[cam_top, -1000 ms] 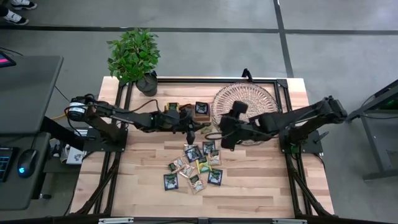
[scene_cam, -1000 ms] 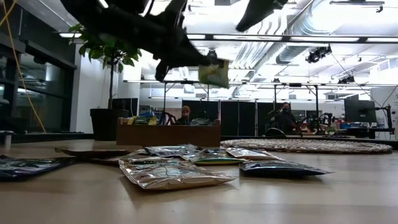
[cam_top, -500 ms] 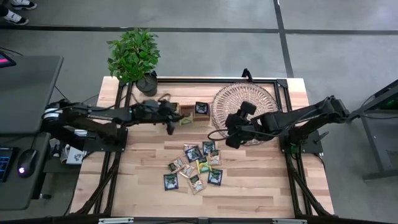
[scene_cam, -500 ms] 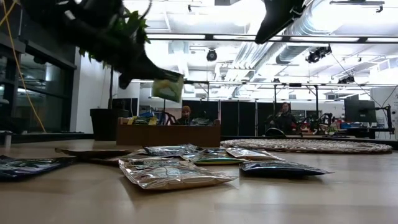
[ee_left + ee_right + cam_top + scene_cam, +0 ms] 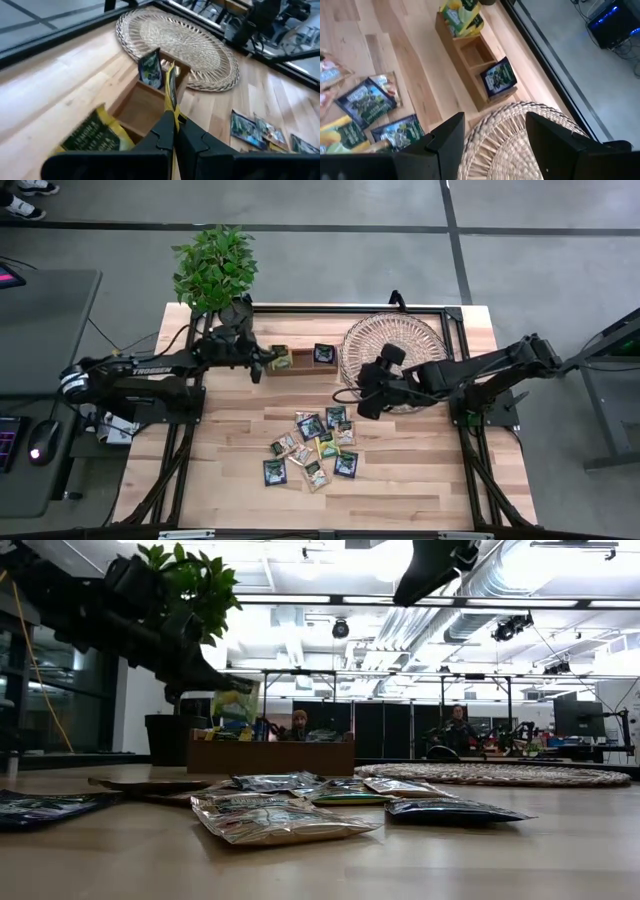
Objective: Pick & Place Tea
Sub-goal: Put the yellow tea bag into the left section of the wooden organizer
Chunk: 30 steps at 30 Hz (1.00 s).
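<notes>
Left tool [image 5: 172, 131] with yellow sachet [image 5: 170, 92] over box [image 5: 145, 102]

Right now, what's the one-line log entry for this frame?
left gripper: shut on yellow-green sachet, over wooden box | right gripper: open, empty, above wicker tray | loose sachets: on table

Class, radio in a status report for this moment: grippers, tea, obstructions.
Left gripper shut on yellow-green sachet, over wooden box. Right gripper open, empty, over wicker tray. Loose sachets on table. Nothing in the way.
</notes>
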{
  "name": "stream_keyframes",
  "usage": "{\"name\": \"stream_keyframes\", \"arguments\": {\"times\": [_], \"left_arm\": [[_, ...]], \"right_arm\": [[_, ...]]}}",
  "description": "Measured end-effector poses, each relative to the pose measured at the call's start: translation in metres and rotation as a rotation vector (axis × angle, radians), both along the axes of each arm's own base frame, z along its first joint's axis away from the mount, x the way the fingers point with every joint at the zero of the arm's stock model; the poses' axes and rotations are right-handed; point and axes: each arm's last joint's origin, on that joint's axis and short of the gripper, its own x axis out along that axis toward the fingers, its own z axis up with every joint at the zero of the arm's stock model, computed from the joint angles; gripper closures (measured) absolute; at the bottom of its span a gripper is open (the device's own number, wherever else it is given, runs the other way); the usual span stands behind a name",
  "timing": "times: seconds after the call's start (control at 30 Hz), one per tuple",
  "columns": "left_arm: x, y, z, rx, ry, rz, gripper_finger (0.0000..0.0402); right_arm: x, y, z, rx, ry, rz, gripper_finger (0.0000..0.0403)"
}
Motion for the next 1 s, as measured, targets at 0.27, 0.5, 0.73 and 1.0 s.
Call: {"name": "stream_keyframes", "arguments": {"times": [0.27, 0.5, 0.73, 1.0], "left_arm": [[-0.017, 0.021, -0.004, -0.002, 0.01, -0.014, 0.0401], [-0.018, 0.031, -0.012, -0.036, 0.018, -0.038, 0.0401], [-0.013, 0.036, -0.026, -0.072, 0.059, -0.036, 0.0401], [-0.012, 0.038, -0.032, -0.089, 0.088, 0.0, 0.0401]], "right_arm": [[0.003, -0.002, 0.002, 0.009, -0.042, -0.01, 0.0196], [0.004, -0.004, 0.003, 0.009, -0.048, -0.019, 0.0196], [0.006, -0.013, 0.002, 0.021, -0.046, -0.039, 0.0196], [0.006, -0.015, 0.002, 0.039, -0.042, -0.035, 0.0196]]}}
